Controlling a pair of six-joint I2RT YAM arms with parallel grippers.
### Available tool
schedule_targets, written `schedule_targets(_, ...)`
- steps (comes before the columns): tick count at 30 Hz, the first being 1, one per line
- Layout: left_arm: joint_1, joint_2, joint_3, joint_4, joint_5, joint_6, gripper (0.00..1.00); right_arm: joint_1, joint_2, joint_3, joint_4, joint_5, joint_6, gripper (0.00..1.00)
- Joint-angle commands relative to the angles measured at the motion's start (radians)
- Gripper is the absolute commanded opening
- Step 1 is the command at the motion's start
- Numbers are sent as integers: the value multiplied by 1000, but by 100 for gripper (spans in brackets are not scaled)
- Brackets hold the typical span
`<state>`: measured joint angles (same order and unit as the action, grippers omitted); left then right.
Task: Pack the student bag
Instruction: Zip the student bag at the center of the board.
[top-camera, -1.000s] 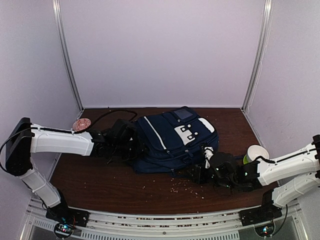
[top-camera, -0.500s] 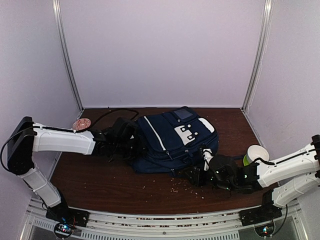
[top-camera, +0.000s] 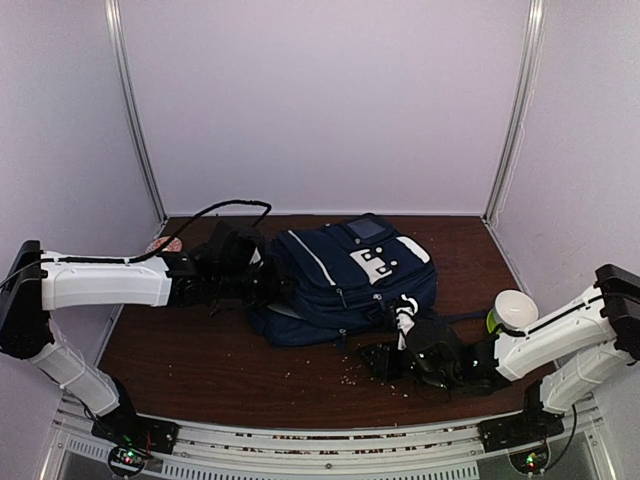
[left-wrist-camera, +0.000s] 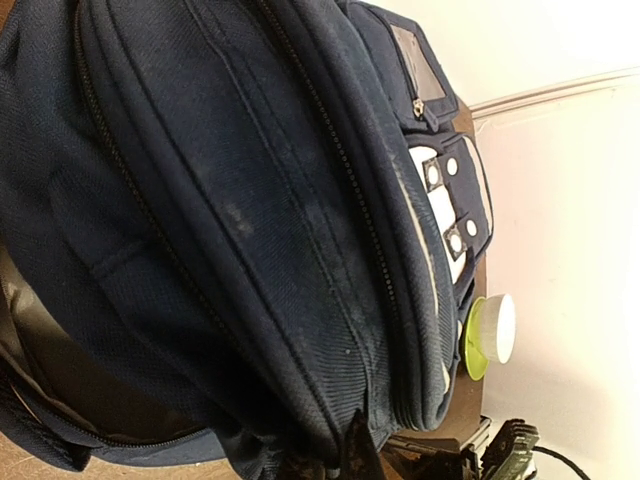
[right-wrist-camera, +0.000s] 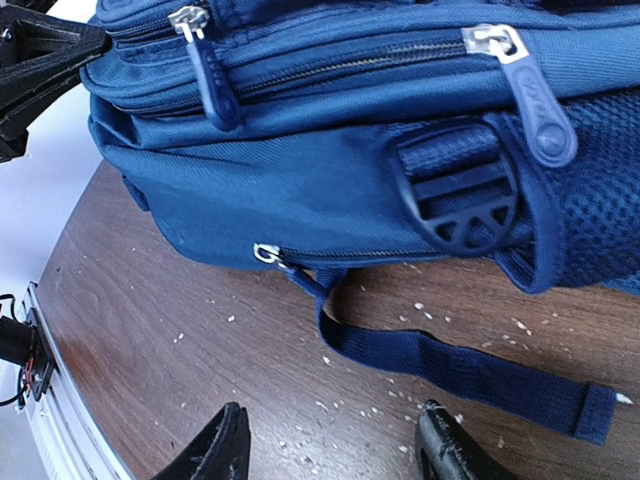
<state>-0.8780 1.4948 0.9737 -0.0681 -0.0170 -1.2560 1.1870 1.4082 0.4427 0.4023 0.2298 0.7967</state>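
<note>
Left gripper (top-camera: 266, 288) is clamped tight at the left edge of the large navy-blue fabric backpack (top-camera: 350, 268); looks pinched on fabric. Right gripper (right-wrist-camera: 335, 455) has its jaws apart and empty, just off the backpack's near side by a loose strap (right-wrist-camera: 450, 365). Backpack lies mid-way across the dark brown wooden table (top-camera: 200, 370). One compartment's zip looks open. White-and-green cup (top-camera: 512, 308) sits outside. Judgement: packing barely begun; loading is left.

Lab booth: white walls (top-camera: 330, 100), aluminium posts (top-camera: 135, 110).
</note>
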Motion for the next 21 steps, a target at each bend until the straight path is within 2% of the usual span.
schedule_targets(1, -10, -58, 42, 92, 26, 9, 0, 27, 55, 50, 84, 95, 4, 57)
schedule_targets(11, -22, -68, 74, 106, 39, 10, 0, 46, 254, 64, 323, 216, 52, 56)
schedule_targets(21, -30, -81, 63, 106, 40, -26, 0, 42, 338, 148, 357, 218, -23, 56)
